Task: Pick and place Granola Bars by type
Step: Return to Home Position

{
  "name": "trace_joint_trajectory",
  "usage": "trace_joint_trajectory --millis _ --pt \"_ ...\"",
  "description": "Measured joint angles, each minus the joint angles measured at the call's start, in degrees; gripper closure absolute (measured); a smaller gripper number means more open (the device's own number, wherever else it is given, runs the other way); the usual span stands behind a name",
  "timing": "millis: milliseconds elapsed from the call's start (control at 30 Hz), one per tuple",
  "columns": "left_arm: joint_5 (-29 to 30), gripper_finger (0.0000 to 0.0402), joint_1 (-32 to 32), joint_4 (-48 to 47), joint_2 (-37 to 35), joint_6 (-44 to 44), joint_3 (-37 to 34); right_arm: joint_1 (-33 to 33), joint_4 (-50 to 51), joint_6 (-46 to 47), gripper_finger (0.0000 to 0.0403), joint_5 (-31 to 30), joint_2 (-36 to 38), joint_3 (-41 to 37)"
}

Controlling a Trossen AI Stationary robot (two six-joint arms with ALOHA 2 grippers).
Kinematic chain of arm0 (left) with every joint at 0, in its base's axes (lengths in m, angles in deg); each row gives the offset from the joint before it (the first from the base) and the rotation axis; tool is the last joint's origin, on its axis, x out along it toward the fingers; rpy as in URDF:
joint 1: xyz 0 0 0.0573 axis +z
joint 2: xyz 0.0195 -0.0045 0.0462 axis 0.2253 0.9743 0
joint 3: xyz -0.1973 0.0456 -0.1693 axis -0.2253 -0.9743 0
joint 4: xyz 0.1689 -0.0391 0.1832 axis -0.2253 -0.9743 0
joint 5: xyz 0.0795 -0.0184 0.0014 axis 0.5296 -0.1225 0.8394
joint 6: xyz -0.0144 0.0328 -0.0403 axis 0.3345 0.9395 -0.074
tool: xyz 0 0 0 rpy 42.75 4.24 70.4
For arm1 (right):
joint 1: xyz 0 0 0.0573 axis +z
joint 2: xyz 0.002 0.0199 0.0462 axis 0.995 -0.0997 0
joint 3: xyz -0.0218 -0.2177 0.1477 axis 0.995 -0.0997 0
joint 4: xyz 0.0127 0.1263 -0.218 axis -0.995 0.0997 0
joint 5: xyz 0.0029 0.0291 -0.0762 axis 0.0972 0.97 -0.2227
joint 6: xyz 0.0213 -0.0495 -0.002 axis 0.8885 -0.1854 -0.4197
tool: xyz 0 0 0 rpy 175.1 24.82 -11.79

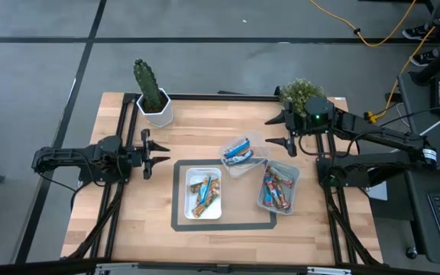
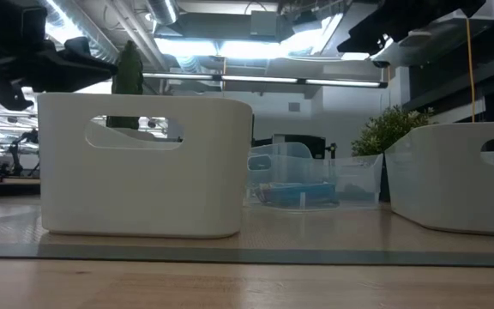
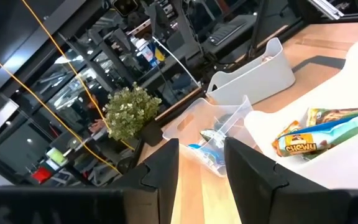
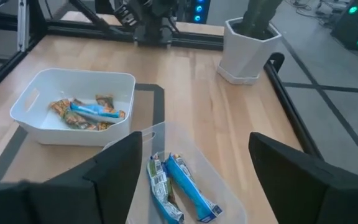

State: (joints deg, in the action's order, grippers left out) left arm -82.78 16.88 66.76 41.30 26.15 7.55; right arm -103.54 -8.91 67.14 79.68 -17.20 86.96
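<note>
The gold-and-blue granola bars [image 1: 203,195] in shiny wrappers lay heaped in a white rectangular plastic bin [image 1: 203,171] near the middle of the pale wooden tabletop [image 1: 128,221], on a gray mat with a dark border [image 1: 239,210]. Just beside that bin, toward the far edge, the blue-and-silver granola bars [image 1: 237,151] sat in a clear plastic tub [image 1: 255,140]. The red-and-blue granola bars [image 1: 277,188] filled another white rectangular bin [image 1: 296,182] on the side toward the right edge. No bar showed loose on the bare wood, so the sorting looked finished, as far as could be judged.

The right hand [image 1: 270,132] hung empty with its fingers spread wide, at the far side of the clear tub and close to a small leafy green plant [image 1: 300,92] by the far right corner. Its wrist view looked down past those fingers [image 4: 114,174] onto the blue wrappers in the tub. The left hand [image 1: 161,153] waited toward the left edge, only partly open and holding nothing. It pointed at the white bin, with a tall green cactus in a white pot [image 1: 153,95] off toward the far left corner.

What remained was the retreat to rest. Done well, that probably meant raising the right hand first and only then drawing it toward the right edge. That way neither finger would hook the light tub's rim or brush the plant. The left arm seemed to need little travel, so backing straight away from the white bin, clear of the cactus, should have been enough.
</note>
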Motion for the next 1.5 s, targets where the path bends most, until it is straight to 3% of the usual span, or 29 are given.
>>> trace_joint_trajectory --millis 600,933,1067,1500 --pt "0.0 0.0281 0.0 0.7 0.1 -0.9 0.0 0.0 0.0 2.6 0.0107 -0.1 0.0 0.0" --pt "-1.7 0.0281 0.0 1.1 0.1 -31.7 0.0 0.0 0.0 2.8 0.0107 0.0 0.0 0.0" --pt "-0.1 0.0279 0.0 -0.1 0.2 -38.1 0.0 0.0 0.0 2.8 0.0107 0.0 0.0 0.0" --pt "0.9 0.0277 0.0 -0.3 0.4 -23.1 0.0 0.0 0.3 2.7 0.0107 0.0 0.0 0.0"
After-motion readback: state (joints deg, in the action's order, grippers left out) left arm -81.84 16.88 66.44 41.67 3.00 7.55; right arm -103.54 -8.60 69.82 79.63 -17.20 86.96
